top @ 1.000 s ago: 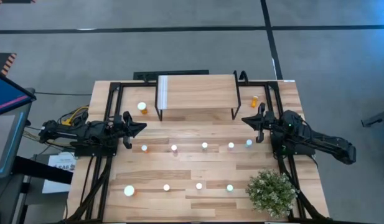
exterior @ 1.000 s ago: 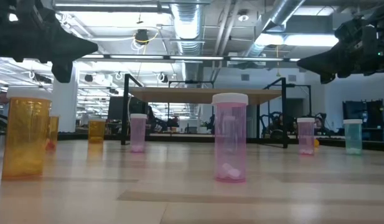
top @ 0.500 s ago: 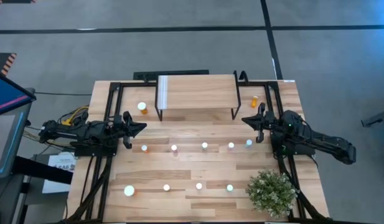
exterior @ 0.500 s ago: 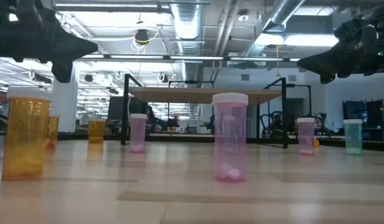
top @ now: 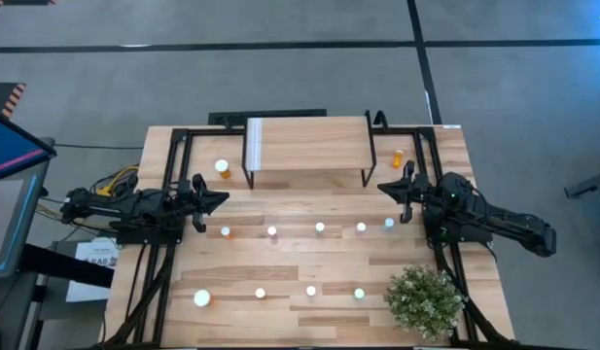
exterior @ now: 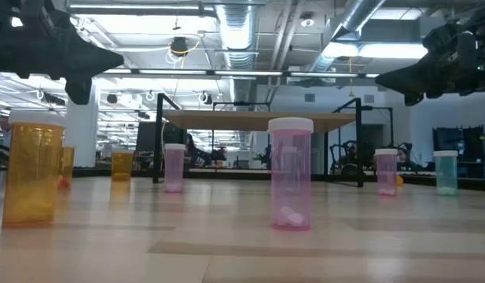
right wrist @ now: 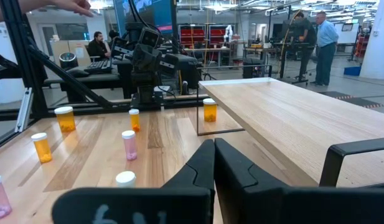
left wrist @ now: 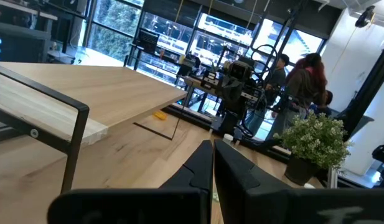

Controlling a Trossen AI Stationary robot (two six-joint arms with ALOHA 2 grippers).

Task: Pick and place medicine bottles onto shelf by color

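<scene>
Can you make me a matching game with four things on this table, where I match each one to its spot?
Things:
1. Small raised shelf with light wood top and black metal legs
2. Green potted plant
3. Left pincer
4. Small orange bottle lying on its side

Places (seen from above):
A. Near right corner of the table
B. Shut, at the table's left side, holding nothing
C. Middle of the far edge of the table
D. On the tabletop just right of the shelf

Pairs: 1-C, 2-A, 3-B, 4-D
</scene>
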